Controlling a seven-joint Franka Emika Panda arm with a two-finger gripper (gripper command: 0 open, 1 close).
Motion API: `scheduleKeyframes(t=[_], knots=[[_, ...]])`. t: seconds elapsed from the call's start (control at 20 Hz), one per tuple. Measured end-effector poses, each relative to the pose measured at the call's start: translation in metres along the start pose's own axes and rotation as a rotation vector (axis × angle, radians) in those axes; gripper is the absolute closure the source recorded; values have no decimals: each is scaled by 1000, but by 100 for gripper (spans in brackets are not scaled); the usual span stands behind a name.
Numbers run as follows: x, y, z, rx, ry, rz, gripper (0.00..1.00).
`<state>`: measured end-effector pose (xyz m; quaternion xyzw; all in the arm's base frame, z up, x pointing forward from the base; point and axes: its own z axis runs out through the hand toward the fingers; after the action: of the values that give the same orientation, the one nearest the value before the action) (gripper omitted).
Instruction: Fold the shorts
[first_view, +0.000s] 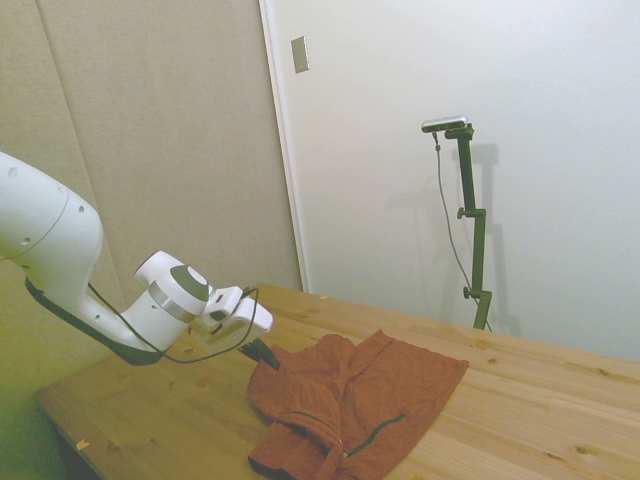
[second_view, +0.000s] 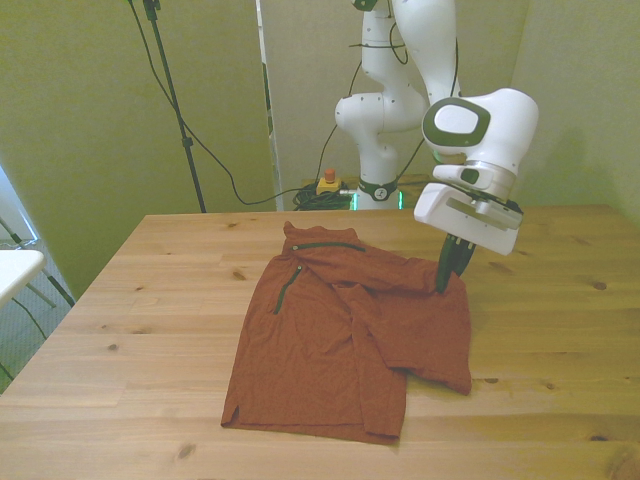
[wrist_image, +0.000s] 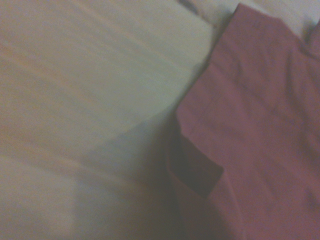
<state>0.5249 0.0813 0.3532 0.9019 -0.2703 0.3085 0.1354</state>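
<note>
Shorts (second_view: 345, 335) lie spread on the wooden table (second_view: 150, 300), partly doubled over on the front view's right, their long axis running from the far waistband and zipper toward the near hem; the claw (second_view: 442, 279) sits at their far right corner in that view, with nearly all the cloth stretching left and nearer from it; its fingers look pressed together on that edge, seemingly pinching fabric; a fold would probably carry this corner leftward across the garment.

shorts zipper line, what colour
Dark, near black, against the rust-orange shorts; the zipper shows best in the front view.
</note>
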Motion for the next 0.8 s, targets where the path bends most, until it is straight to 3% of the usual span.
scheduleKeyframes(t=[0.25,0.8], knots=[[75,45,-10,-12,30,98,100],[195,171,29,-98,48,266,100]])
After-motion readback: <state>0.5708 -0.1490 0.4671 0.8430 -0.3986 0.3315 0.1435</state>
